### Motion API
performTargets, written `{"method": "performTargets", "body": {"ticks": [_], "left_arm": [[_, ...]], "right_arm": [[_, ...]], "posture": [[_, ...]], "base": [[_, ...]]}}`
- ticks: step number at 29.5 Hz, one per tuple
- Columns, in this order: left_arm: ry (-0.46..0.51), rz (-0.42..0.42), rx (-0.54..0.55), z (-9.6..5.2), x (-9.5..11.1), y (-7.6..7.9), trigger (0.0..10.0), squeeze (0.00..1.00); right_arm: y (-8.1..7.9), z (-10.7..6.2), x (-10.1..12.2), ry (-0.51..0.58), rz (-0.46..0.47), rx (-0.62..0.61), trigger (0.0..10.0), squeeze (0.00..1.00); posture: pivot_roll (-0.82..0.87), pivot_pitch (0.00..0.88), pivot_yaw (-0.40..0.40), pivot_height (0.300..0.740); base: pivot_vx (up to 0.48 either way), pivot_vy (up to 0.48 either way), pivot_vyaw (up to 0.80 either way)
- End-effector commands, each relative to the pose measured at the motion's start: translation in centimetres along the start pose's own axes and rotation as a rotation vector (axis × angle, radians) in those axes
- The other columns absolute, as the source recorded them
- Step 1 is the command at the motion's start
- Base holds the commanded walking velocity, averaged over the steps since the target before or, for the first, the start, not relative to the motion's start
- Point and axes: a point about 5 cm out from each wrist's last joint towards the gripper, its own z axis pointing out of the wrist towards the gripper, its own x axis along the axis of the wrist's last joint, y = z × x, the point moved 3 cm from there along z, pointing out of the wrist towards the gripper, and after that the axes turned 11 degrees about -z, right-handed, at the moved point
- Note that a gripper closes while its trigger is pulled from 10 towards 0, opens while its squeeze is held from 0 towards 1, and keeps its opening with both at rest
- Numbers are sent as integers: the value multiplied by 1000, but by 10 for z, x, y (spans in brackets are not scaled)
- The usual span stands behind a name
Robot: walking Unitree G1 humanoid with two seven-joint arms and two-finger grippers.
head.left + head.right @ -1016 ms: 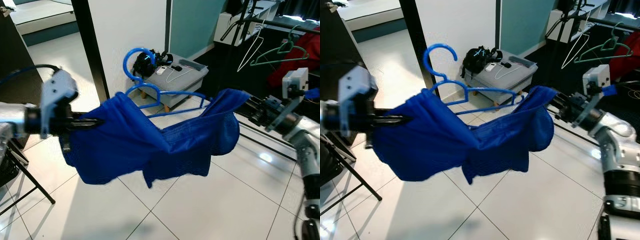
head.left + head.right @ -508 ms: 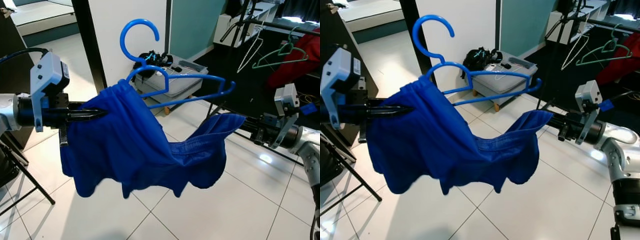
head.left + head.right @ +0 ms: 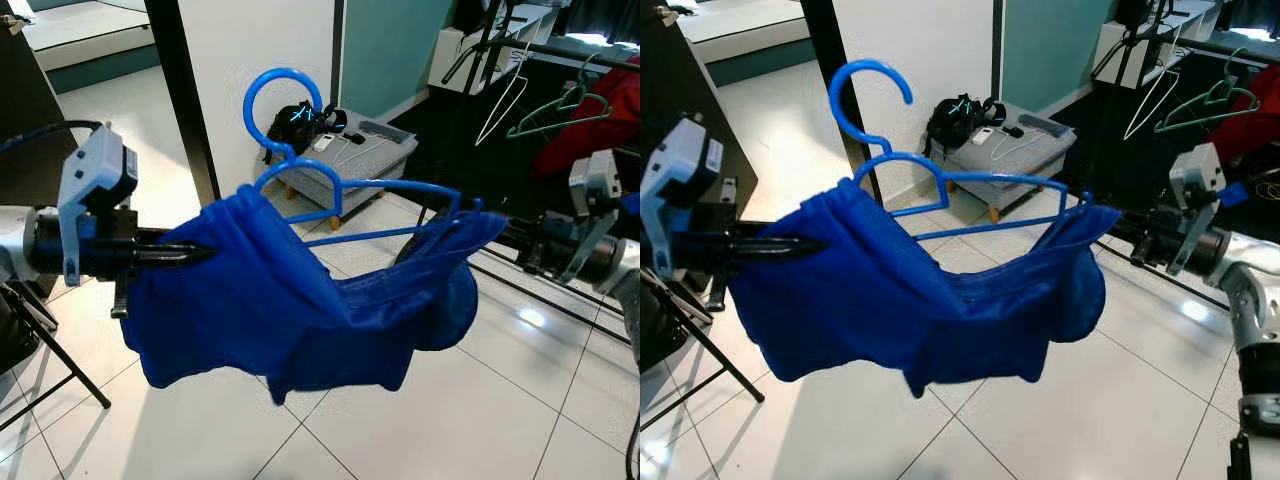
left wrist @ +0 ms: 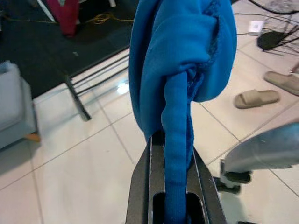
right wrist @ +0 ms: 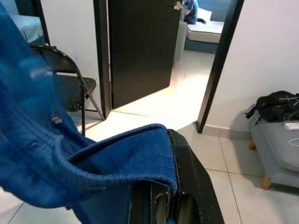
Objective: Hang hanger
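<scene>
Shorts hang stretched between us with the blue hanger only partly in: our left pincer clamps one waistband end, our right pincer the other, apparently to hold the waistband open for the hanger's free right end.

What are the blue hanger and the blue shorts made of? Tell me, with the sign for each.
Blue hanger: looks like moulded plastic, smooth and slightly glossy, one uniform colour through hook and bars.

Blue shorts: soft knit or mesh fabric, likely synthetic sportswear; matte, drapes and bunches, with a gathered waistband pinched in the left hand and the right hand.
</scene>
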Motion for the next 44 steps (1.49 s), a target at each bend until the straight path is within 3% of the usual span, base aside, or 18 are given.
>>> {"method": "performTargets", "body": {"ticks": [1, 7, 14, 27, 31, 34, 44], "left_arm": [[-36, 7, -16, -3, 0, 4, 10000, 0], [-45, 8, -15, 0, -3, 5, 10000, 0], [-20, 37, 58, 4, -3, -4, 10000, 0], [-21, 33, 48, 5, -3, -2, 10000, 0], [-35, 30, 39, 5, -6, -1, 10000, 0], [-106, 52, 54, 7, -17, -2, 10000, 0], [-130, 91, 133, 11, -23, -10, 10000, 0]], "right_arm": [[5, -4, 6, 6, -27, -19, 0, 0], [8, -1, 10, 16, -40, -12, 0, 0], [-3, 6, 17, 41, -40, 67, 0, 0], [-7, 7, 21, 48, -47, 93, 0, 0], [-5, 8, 23, 50, -60, 87, 0, 0], [-3, 11, 29, 55, -83, 89, 0, 0], [1, 17, 31, -7, -148, 93, 0, 0]], "posture": [[6, 86, 7, 740], [7, 86, 5, 740], [6, 87, 3, 740], [4, 86, 4, 740], [5, 82, 4, 740], [5, 78, 3, 740], [2, 69, -1, 740]], "base": [[0, 0, 0], [0, 0, 0], [0, 0, 0], [0, 0, 0], [0, 0, 0], [0, 0, 0], [0, 0, 0]]}}
